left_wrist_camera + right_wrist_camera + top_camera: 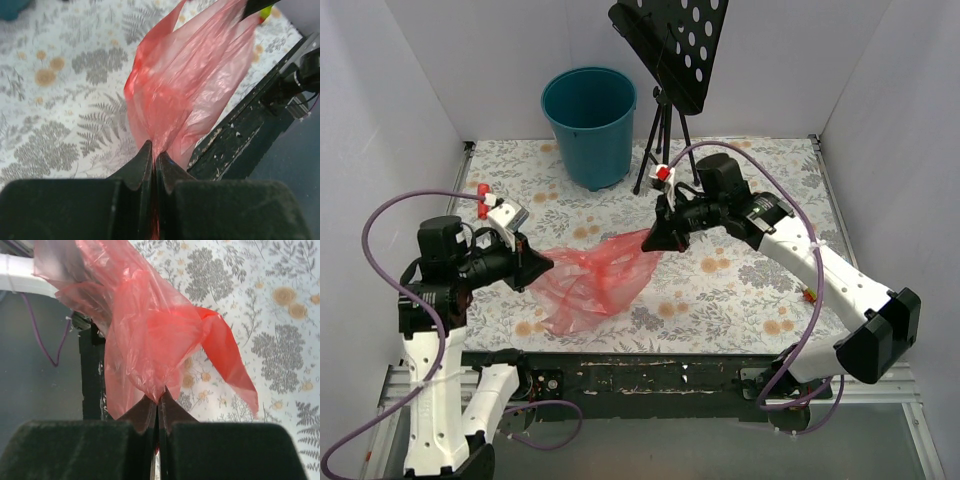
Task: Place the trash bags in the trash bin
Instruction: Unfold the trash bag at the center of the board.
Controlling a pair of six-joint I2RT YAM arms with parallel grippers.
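The red translucent trash bag [592, 275] hangs stretched between my two grippers above the floral table, its lower part sagging toward the front edge. My left gripper [542, 266] is shut on the bag's left end; in the left wrist view the film [190, 85] fans out from the closed gripper [154, 159]. My right gripper [657, 240] is shut on the bag's right end; in the right wrist view the film [150, 335] bunches above the closed gripper [159, 401]. The teal trash bin [589, 125] stands upright at the back, left of centre, apart from both grippers.
A black perforated music stand [670, 50] on a tripod stands right of the bin at the back. White walls enclose the table on three sides. The table's dark front edge [240, 135] lies just below the bag.
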